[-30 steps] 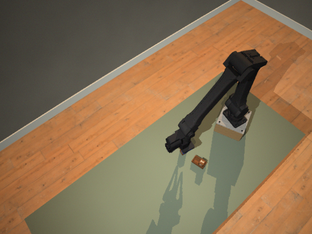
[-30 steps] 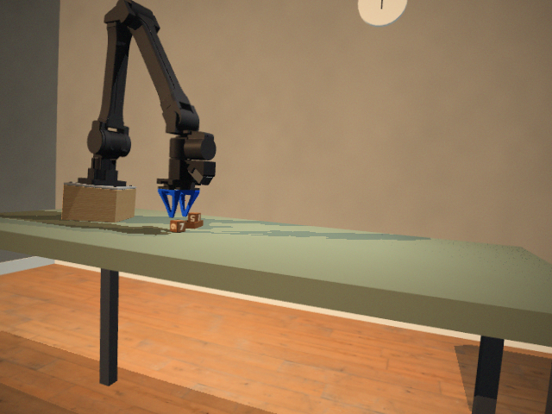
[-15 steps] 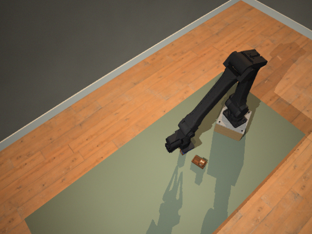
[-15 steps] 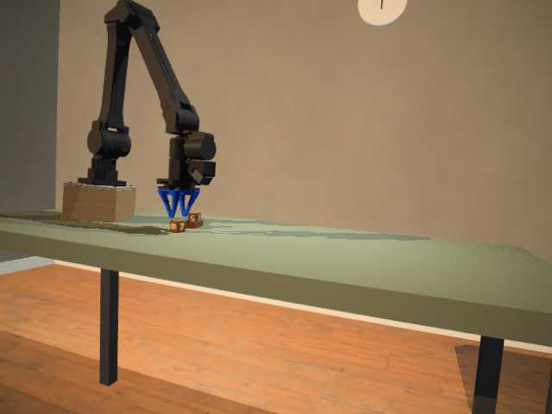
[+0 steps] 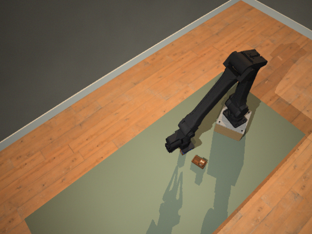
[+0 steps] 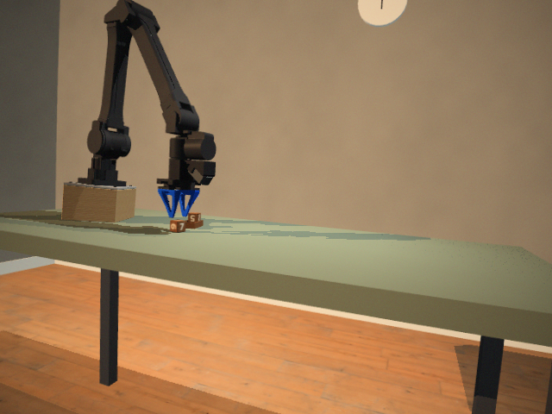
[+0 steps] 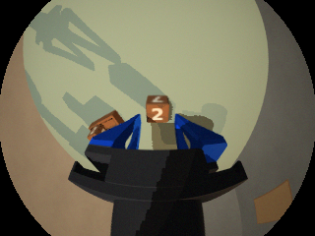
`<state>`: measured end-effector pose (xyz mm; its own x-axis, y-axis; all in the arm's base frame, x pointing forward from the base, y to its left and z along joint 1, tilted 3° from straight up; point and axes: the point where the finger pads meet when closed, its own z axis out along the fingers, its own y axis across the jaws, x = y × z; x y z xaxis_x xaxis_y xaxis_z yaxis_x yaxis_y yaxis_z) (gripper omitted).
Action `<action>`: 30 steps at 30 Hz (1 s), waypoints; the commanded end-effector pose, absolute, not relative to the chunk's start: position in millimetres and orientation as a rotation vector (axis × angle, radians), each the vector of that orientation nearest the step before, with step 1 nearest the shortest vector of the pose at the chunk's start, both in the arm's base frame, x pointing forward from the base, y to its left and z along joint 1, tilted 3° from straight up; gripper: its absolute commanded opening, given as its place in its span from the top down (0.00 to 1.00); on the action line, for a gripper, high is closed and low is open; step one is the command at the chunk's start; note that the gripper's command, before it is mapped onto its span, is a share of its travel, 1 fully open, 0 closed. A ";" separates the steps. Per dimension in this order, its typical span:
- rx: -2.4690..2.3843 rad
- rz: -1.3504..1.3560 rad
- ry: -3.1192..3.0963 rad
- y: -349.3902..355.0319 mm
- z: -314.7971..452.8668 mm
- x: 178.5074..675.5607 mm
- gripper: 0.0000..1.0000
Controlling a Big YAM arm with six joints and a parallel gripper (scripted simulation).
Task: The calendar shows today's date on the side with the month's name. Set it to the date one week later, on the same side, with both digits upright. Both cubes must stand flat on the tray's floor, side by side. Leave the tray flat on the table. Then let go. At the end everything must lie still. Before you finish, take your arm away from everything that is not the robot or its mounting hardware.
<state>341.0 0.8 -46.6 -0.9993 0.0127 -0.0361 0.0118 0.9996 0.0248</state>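
Note:
A brown date cube (image 6: 178, 225) lies on the green table outside the tray; it shows a 7 towards the exterior camera and a 2 in the wrist view (image 7: 157, 109). The brown tray (image 6: 194, 223) sits just behind it with the other cube in it, showing a 5; the tray also shows in the top view (image 5: 199, 161) and at the left of the wrist view (image 7: 105, 124). My gripper (image 6: 178, 214) hangs straight above the loose cube with its blue fingers partly open and nothing between them; the tips (image 7: 157, 125) are a little above the cube's top.
The arm's base stands on a wooden block (image 6: 98, 203) at the table's left end. The table's near edge (image 6: 267, 285) runs in front of the cubes.

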 end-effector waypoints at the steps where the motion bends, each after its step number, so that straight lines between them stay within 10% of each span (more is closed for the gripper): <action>1: 0.022 0.039 3.075 2.9 -42.4 351.6 0.54; 30: 0.014 0.039 3.072 5.2 -41.0 352.0 0.54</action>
